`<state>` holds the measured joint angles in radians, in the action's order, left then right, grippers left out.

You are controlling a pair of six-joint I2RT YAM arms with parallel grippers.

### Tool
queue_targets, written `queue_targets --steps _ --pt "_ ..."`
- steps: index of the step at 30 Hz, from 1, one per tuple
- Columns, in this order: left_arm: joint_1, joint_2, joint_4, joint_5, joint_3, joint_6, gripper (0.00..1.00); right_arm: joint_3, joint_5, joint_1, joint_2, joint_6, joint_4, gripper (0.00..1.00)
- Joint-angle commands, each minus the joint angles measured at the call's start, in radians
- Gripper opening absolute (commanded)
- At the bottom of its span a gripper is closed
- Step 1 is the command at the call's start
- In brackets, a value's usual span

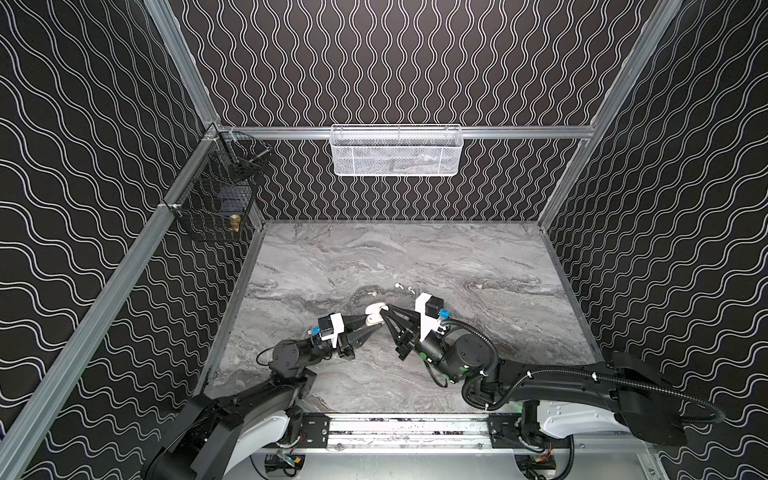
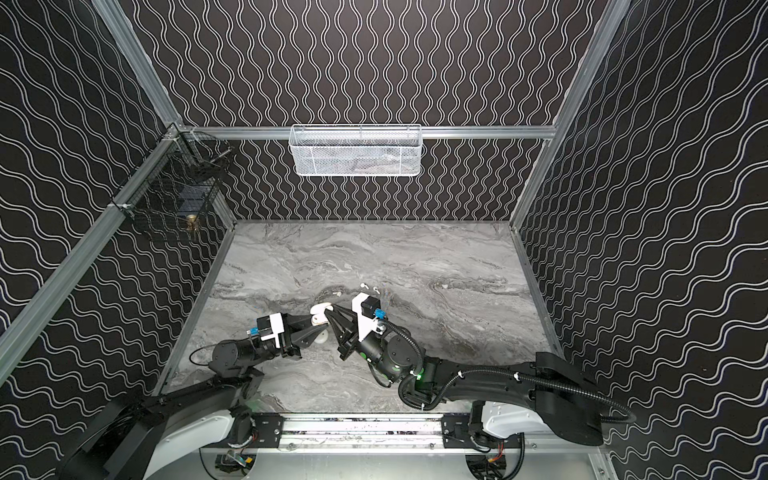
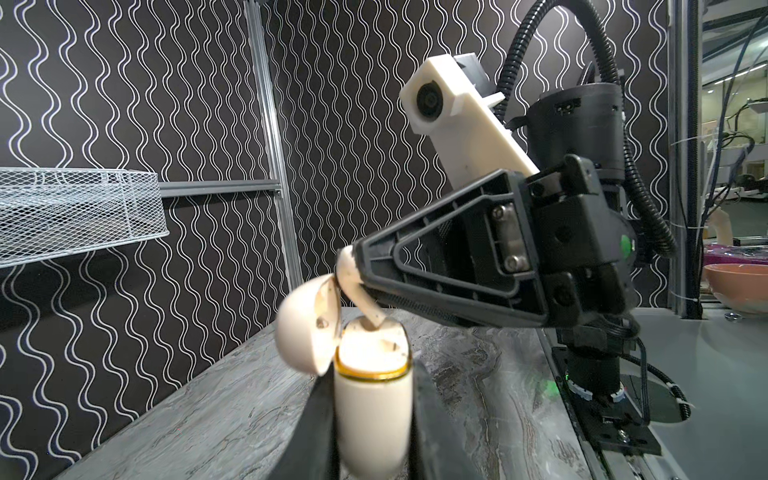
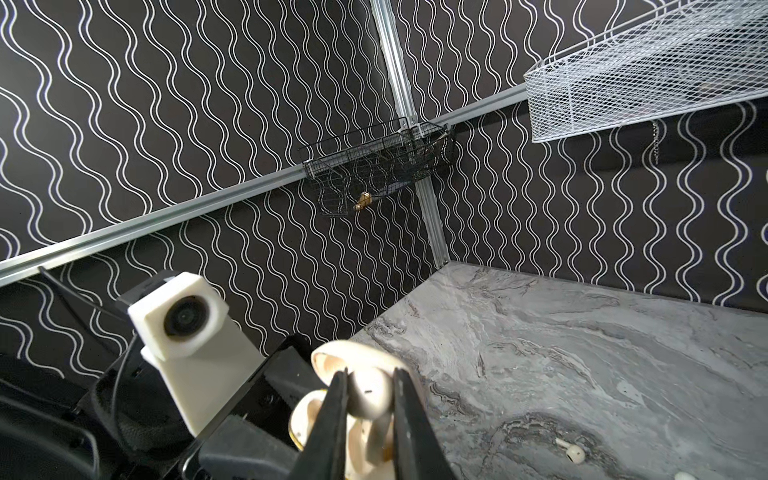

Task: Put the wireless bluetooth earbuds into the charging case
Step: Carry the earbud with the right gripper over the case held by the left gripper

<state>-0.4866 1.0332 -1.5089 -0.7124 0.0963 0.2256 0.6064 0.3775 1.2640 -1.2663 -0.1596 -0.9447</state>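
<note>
Earbud [image 3: 353, 282]: cream, pinched by right gripper [image 1: 385, 310], stem dipping into the open case [image 3: 372, 399].
Case: upright, lid flipped back — clamped between left gripper [image 1: 371, 322] fingers.
Loose earbuds [image 1: 398, 286]: lying on table [image 1: 457, 257] — just beyond both grippers.

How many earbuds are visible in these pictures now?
4. One earbud is in the right pincer, at the open case held by the left pincer. Three lie on the table behind: two together and one apart. More may be hidden.

Grey marble table [image 1: 457, 257], loose earbuds [image 1: 399, 286]
</note>
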Motion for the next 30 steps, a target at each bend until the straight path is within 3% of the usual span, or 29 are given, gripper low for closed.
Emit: queue_targets --steps 1,21,30 --pt "-0.001 -0.007 -0.037 -0.002 0.000 -0.010 0.00 0.006 0.031 0.002 -0.006 0.017 -0.041 0.16" --pt "-0.003 -0.026 -0.037 0.029 -0.012 -0.006 0.00 -0.086 0.075 0.008 -0.054 0.166 -0.264 0.14" --pt "-0.002 -0.039 -0.026 0.072 -0.023 -0.016 0.00 -0.094 0.012 0.025 -0.073 0.202 -0.291 0.10"
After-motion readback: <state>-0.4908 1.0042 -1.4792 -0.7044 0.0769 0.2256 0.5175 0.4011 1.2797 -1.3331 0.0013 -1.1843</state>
